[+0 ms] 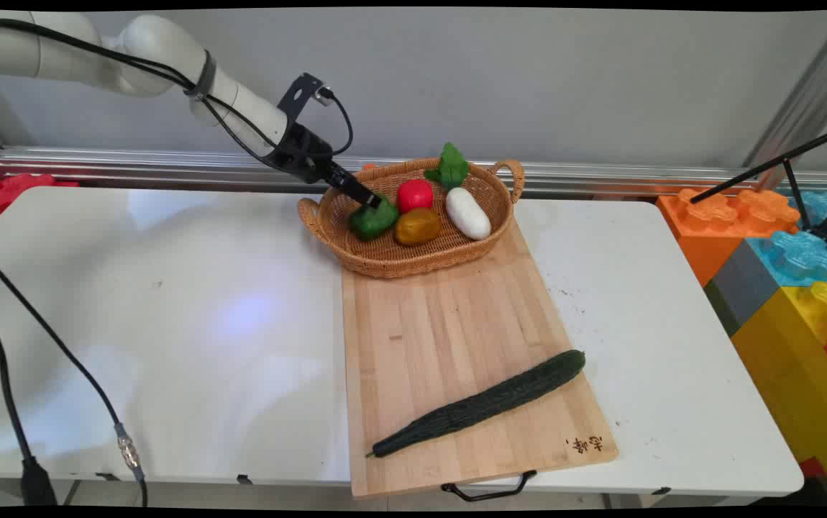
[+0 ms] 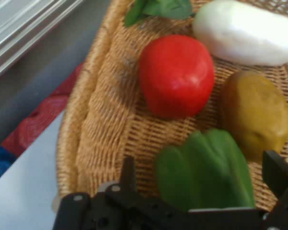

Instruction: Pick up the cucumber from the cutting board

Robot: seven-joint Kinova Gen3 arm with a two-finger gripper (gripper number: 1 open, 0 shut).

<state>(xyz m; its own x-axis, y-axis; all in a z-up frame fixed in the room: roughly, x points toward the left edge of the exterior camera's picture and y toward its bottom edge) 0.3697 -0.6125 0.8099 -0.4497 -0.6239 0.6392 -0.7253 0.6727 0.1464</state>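
One end effector (image 2: 204,179) straddles green pepper (image 1: 373,218); board (image 1: 449,345) stamp unreadable.

Upper centre, the gripper (image 1: 365,201) touches a green pepper (image 1: 374,219) in the basket (image 1: 385,260) — cucumber (image 1: 482,403) lies lower right.

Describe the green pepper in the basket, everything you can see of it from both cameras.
The green pepper is a glossy, lobed, plastic-looking bell pepper, lying on its side on the woven floor of the wicker basket, toward the basket's left end in the main view. It lies against the brownish potato; the red tomato sits just beyond it. The gripper is open with a finger on either side of the pepper; whether the fingers touch it cannot be told. Its stem end is not visible.
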